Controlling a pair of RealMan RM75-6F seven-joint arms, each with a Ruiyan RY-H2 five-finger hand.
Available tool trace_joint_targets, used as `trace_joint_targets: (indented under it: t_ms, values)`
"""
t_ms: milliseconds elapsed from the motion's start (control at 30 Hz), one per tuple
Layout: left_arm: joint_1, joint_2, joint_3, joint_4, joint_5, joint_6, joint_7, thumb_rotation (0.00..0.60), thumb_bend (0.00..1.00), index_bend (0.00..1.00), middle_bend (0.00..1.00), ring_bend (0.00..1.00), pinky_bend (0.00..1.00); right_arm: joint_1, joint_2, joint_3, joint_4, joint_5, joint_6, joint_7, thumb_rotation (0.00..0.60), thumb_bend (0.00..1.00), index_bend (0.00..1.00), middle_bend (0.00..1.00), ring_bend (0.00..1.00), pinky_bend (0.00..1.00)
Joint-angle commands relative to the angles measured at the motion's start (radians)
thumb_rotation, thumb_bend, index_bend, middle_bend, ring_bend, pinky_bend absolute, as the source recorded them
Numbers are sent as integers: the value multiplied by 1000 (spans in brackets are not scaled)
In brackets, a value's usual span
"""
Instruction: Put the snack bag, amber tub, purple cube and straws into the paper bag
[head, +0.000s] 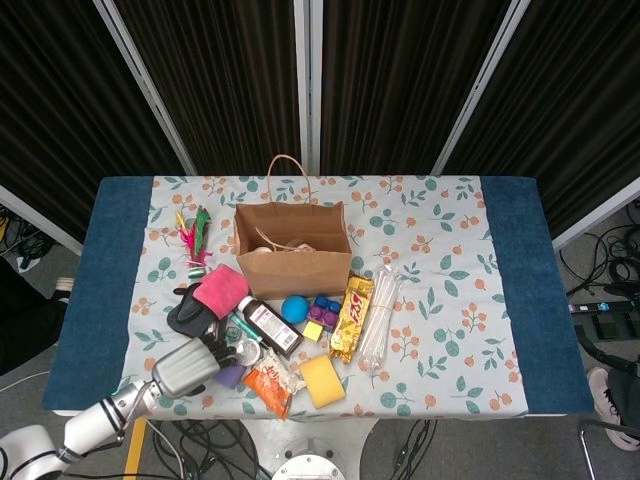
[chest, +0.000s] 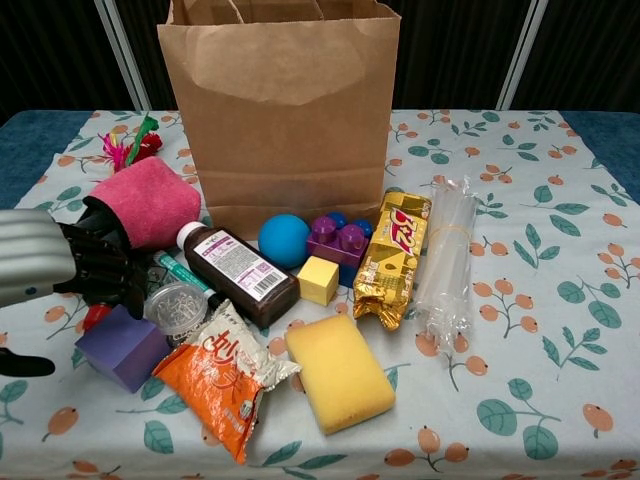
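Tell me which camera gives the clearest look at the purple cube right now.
The chest view. There the purple cube sits large and close, top and front faces plain, with the left hand just above it. In the head view the cube is a small patch half covered by the left hand's fingers.

This looks like a robot test lab, not a home or shop. The bench (head: 100, 260) is a blue-topped table with a leaf-and-berry printed cloth (head: 440, 300) laid over it, backed by dark pleated curtains (head: 220, 80) hung between slanted metal poles (head: 140, 75). Loose cables (head: 610, 260) lie on the grey floor (head: 30, 370) at both sides. A mixed jumble of small household things is set out in front of a paper bag (head: 292, 252), like staged props.
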Motion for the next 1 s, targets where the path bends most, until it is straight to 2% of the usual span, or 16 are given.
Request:
trace_joint_targets:
  t_ms: [33, 1000]
  values:
    - [-2, -9, -2, 8, 1, 3, -5, 600, 225, 384, 389, 315, 376, -1, 0, 0, 1, 2, -1, 1, 600, 0, 308, 252, 127, 156]
    - [-35, -58, 0, 79, -19, -16, -39, 600, 225, 398, 403, 324, 386, 11, -12, 2, 26, 26, -43, 4, 600, 0, 309, 252, 127, 156]
